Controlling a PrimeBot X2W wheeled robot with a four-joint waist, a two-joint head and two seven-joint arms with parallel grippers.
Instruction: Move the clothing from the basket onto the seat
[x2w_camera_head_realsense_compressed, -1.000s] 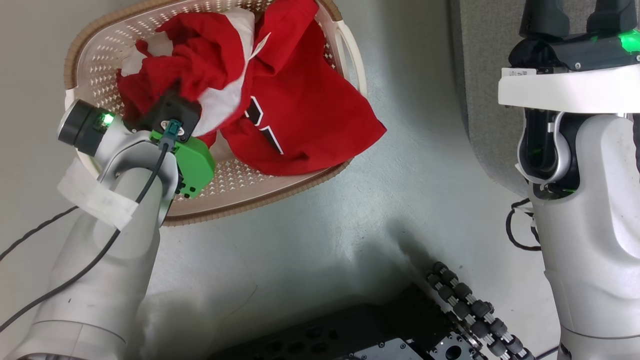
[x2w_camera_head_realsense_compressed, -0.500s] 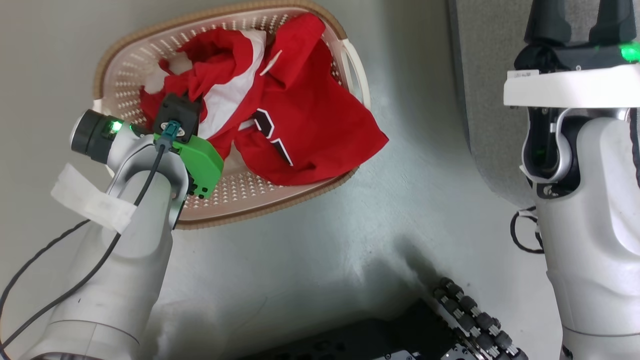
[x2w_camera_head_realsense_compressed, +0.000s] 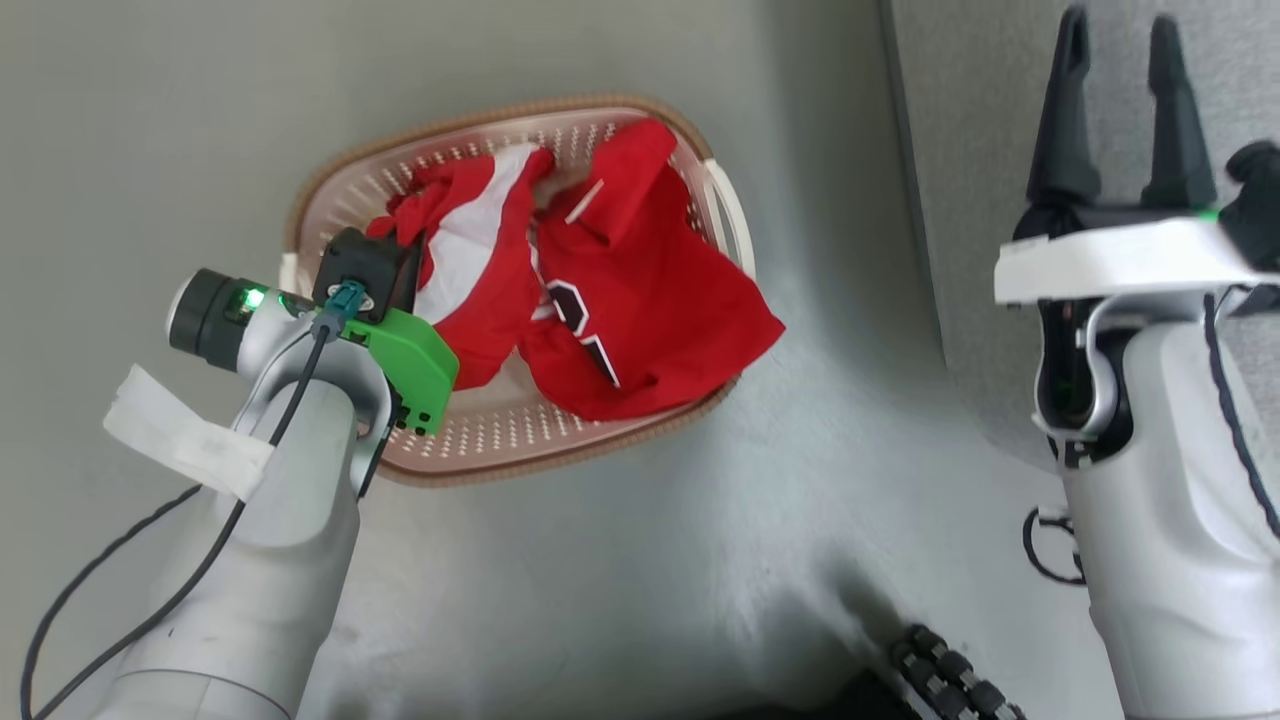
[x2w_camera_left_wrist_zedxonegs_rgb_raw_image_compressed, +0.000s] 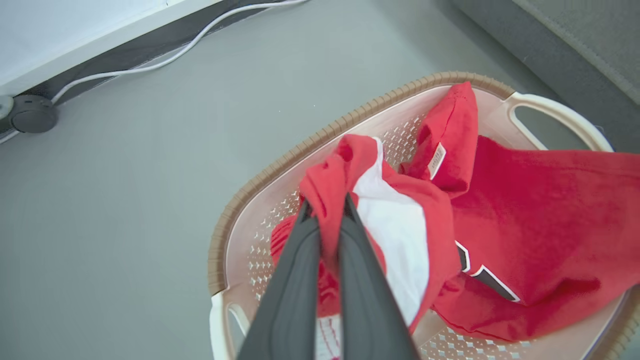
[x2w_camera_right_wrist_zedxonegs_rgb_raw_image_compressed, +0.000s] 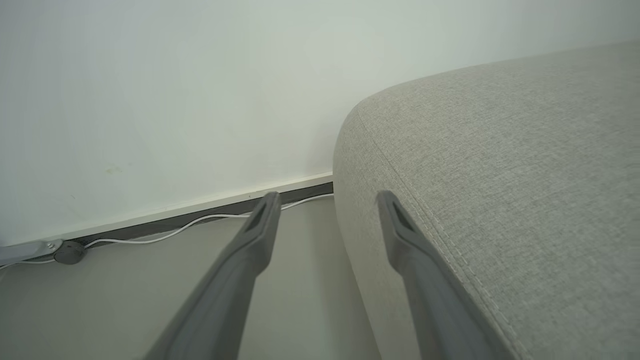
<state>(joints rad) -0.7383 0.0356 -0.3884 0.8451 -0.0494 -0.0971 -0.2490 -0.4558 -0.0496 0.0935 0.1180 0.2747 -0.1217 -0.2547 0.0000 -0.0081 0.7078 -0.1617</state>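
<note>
The cream basket (x2w_camera_head_realsense_compressed: 500, 440) (x2w_camera_left_wrist_zedxonegs_rgb_raw_image_compressed: 250, 200) with its brown rim stands on the grey floor. Two red garments lie in it. The one with a white band (x2w_camera_head_realsense_compressed: 470, 260) (x2w_camera_left_wrist_zedxonegs_rgb_raw_image_compressed: 400, 235) is pinched in my left gripper (x2w_camera_left_wrist_zedxonegs_rgb_raw_image_compressed: 326, 205), whose fingers (x2w_camera_left_wrist_zedxonegs_rgb_raw_image_compressed: 300, 260) are shut on a raised fold. The numbered red garment (x2w_camera_head_realsense_compressed: 660, 310) (x2w_camera_left_wrist_zedxonegs_rgb_raw_image_compressed: 550, 215) drapes over the basket's right rim. My right gripper (x2w_camera_head_realsense_compressed: 1120, 90) (x2w_camera_right_wrist_zedxonegs_rgb_raw_image_compressed: 325, 197) hangs open and empty over the edge of the light grey seat (x2w_camera_head_realsense_compressed: 1000, 150) (x2w_camera_right_wrist_zedxonegs_rgb_raw_image_compressed: 500, 175).
A white cable (x2w_camera_left_wrist_zedxonegs_rgb_raw_image_compressed: 150, 55) (x2w_camera_right_wrist_zedxonegs_rgb_raw_image_compressed: 200, 225) runs along the skirting board at the wall. My base's dark rollers (x2w_camera_head_realsense_compressed: 950, 680) sit at the bottom of the head view. Bare grey floor (x2w_camera_head_realsense_compressed: 650, 560) lies between basket and seat.
The head camera has risen, so the basket looks smaller and lower in view. My left gripper has lifted the white-banded garment upward, stretching it out of the pile.
</note>
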